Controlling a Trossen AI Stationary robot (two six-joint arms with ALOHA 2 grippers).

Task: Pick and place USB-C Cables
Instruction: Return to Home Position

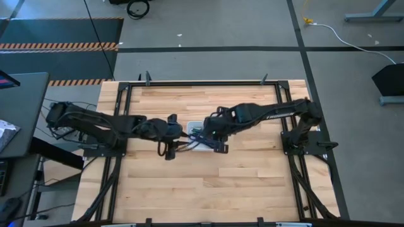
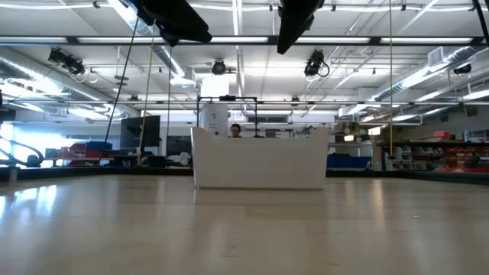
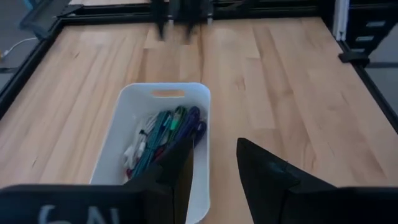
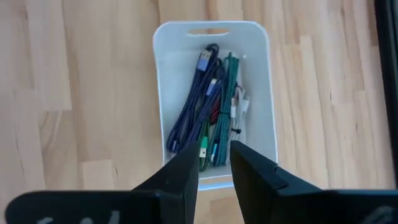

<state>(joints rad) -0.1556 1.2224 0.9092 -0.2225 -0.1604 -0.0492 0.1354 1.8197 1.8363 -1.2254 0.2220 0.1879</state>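
USB-C Cables (image 4: 208,106) fill white bin (image 4: 163,93); left arm (image 1: 107,123), right arm (image 1: 265,112) outstretched above.

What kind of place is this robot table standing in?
Probably a workshop or lab hall: ceiling strip lights, storage shelves behind, and hazard stripes on the concrete floor beside the wooden table.

Cables (image 4: 208,106) piled in white bin (image 4: 163,81) (jaws parted).

The black, tube-jointed left arm (image 1: 101,123) and right arm (image 1: 268,112), trailing dark cables, end in flat, wedge-shaped black fingers (image 4: 180,179).
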